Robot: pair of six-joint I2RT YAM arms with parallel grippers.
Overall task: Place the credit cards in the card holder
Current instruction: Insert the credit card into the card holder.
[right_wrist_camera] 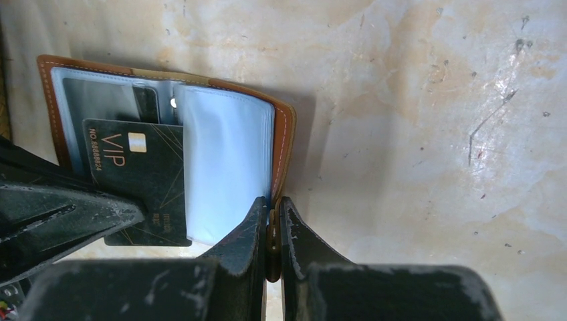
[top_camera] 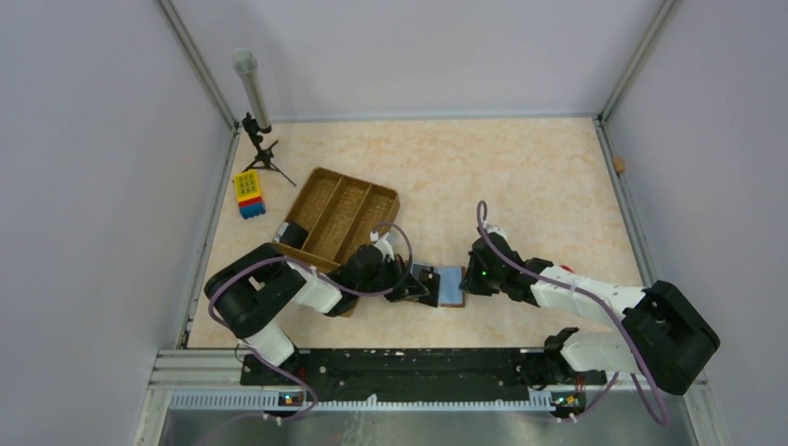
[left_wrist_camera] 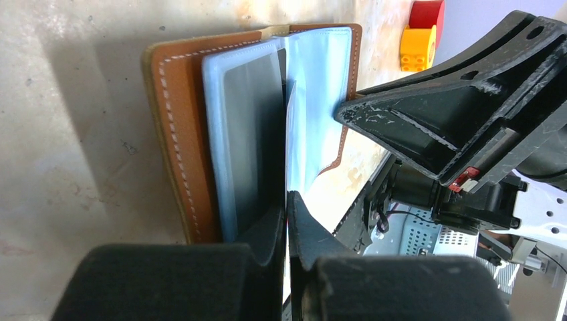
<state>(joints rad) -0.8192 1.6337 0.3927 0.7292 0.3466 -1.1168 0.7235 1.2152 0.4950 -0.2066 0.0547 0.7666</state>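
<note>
So the left gripper is pinching the VIP card; the right gripper is clamped on the card holder cover edge. Holder's lying open.

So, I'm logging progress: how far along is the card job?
Done: card holder lies open, one dark card apparently sleeved. In hand: right tool clamps its cover edge; left tool grips the VIP card, overlapping the sleeves. Left: slide it in.

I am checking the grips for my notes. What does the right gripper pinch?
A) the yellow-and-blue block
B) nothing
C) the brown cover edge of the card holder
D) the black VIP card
C: the right gripper is closed on the brown cover edge of the card holder.
</note>
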